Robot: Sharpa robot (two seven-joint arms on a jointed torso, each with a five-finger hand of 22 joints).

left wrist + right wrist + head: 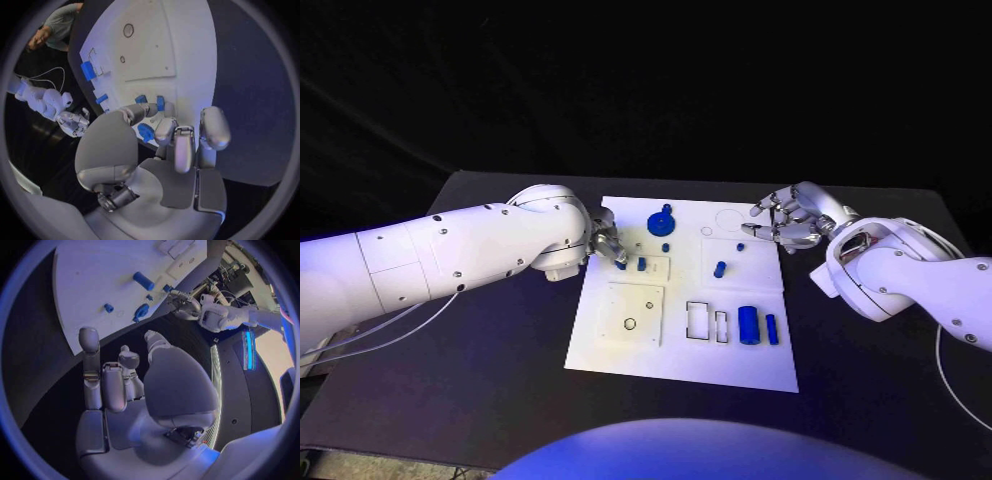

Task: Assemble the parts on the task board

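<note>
**Black counter with one white board**

The black counter (473, 360) carries the white task board (682, 360), which lies flat near its middle, long side running away from the robot. Dark counter surface shows on both sides of the board and along its near edge. Small blue parts (750, 325) rest on the board, not on the counter itself.

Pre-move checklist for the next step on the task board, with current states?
1. Task board flat on the table: ok.
2. Left robot hand over the board's far left edge, beside two small blue parts: ok.
3. Left robot hand holding a part: ok.
4. Right robot hand holds nothing, fingers apart: ok.
5. Two blue blocks lying by the rectangular slots, not inserted: not ok.
</note>
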